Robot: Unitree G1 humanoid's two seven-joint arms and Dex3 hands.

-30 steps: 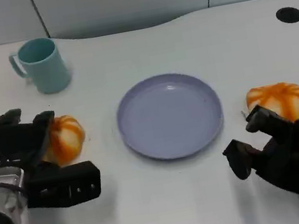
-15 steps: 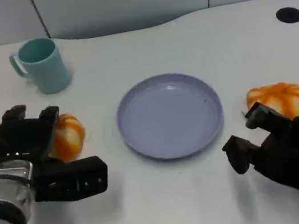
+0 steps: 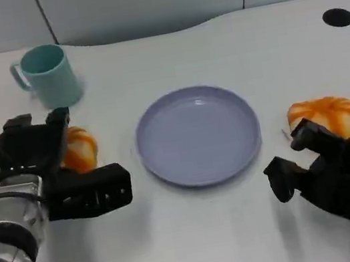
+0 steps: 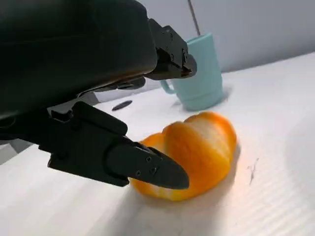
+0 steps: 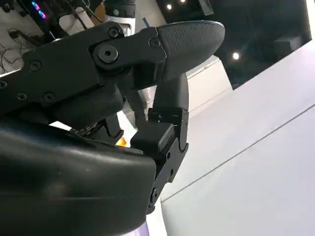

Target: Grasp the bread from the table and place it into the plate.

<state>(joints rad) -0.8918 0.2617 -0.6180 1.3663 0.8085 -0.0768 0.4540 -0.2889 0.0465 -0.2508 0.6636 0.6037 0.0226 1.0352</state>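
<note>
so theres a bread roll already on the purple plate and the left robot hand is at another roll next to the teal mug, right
Not quite. In the head view the round purple plate holds nothing; the second orange bread roll lies on the white table beside it. The left robot hand is at the other orange roll near the teal mug.

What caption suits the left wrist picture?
Black left hand closing around orange-glazed bread roll on white table, teal mug behind.

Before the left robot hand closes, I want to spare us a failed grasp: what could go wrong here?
1. The left robot hand has its fingers around the round orange-and-white bread roll but spread, not gripping; closing off-centre could push the roll away.
2. The light teal plastic mug stands just behind the roll, so a lift that swings back might knock it.
</note>
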